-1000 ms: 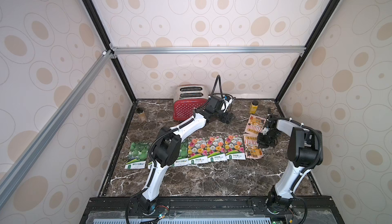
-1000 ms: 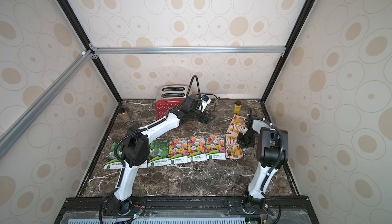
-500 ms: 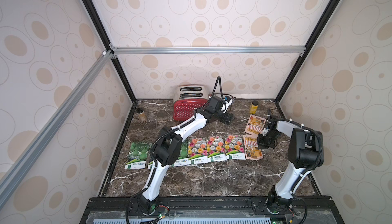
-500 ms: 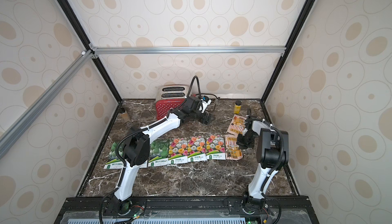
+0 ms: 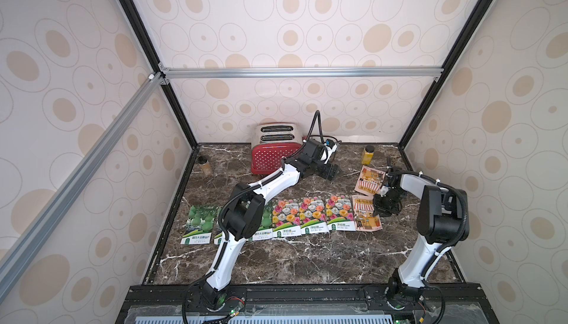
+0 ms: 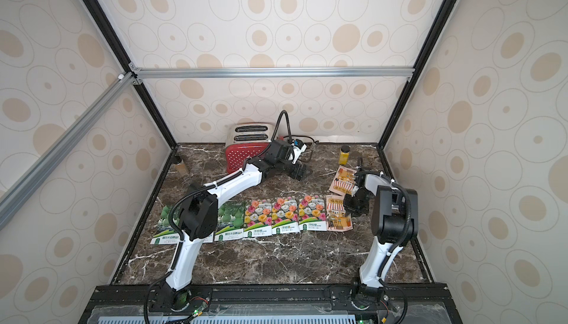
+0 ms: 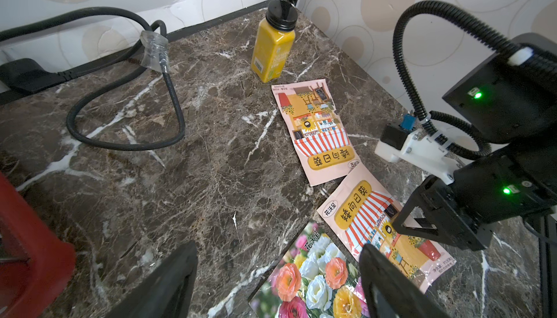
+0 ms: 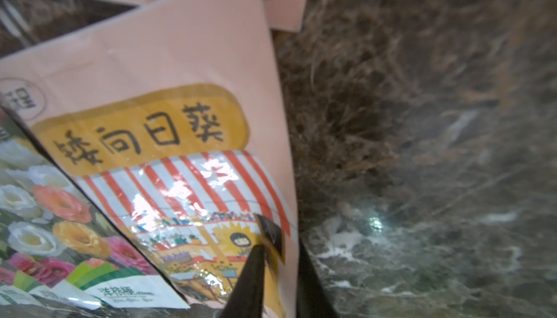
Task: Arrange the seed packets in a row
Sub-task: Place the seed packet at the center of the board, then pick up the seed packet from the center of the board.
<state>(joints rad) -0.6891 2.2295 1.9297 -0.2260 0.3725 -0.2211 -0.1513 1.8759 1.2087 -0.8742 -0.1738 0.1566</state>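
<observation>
A peach paper seed packet with a striped-awning shop drawing [image 5: 364, 218] lies at the 3 o'clock end of the row, just beside the multicoloured flower-print packets [image 5: 313, 215]. The right gripper [image 8: 280, 259] straddles its outer edge with fingers narrowly apart; I cannot tell whether it is gripping or releasing. The left gripper [image 7: 277, 245], fingers spread wide, hovers at 11 o'clock, probably for the tilted second peach packet [image 5: 370, 180].

White arms [image 5: 270, 184], blk joints [image 5: 242, 215], ribbed cables [image 5: 316, 126].

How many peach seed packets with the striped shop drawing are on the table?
2. One peach packet lies at the right end of the row, beside a flower-print packet, under the right gripper. The other peach packet lies behind it, near the yellow bottle, outside the row.
</observation>
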